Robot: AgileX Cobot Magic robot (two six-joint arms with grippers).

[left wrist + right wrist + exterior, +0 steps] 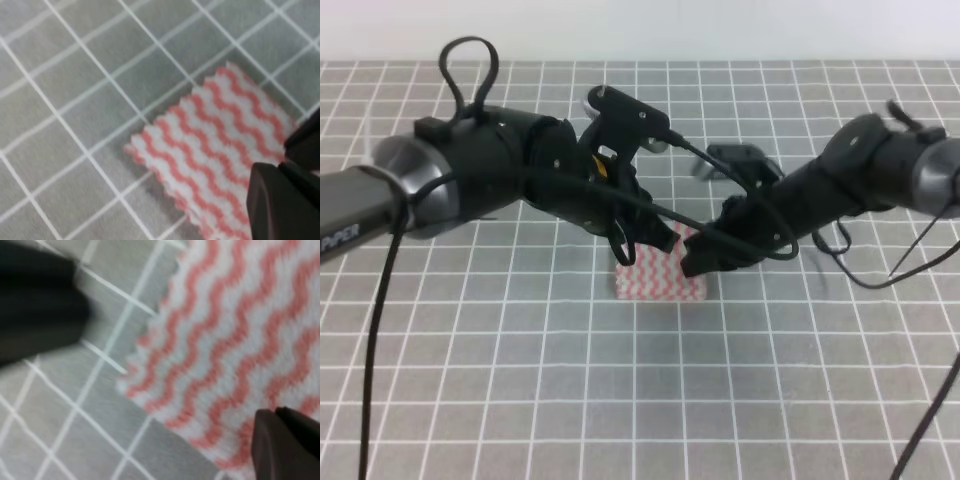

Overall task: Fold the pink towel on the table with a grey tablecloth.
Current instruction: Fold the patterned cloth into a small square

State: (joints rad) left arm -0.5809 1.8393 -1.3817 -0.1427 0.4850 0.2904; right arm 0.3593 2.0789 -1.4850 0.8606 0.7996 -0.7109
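Two claws, L (638, 243) & R (692, 262), on pink towel (660, 280), grip state unclear; "PPER" on L arm (380, 200)

The pink towel (660, 282), a thin cloth with pink-and-white wavy zigzag stripes and pinked edges, lies flat as a small folded rectangle near the centre of the grey, white-gridded tabletop (520, 380), its 12 o'clock edge hidden.

my finger (285, 445) sits dark at the lower right, over the towel (235, 340), which lies flat on the grey cloth (75, 410), its pinked edge running diagonally. a blurred black shape (37, 300) fills the upper left.
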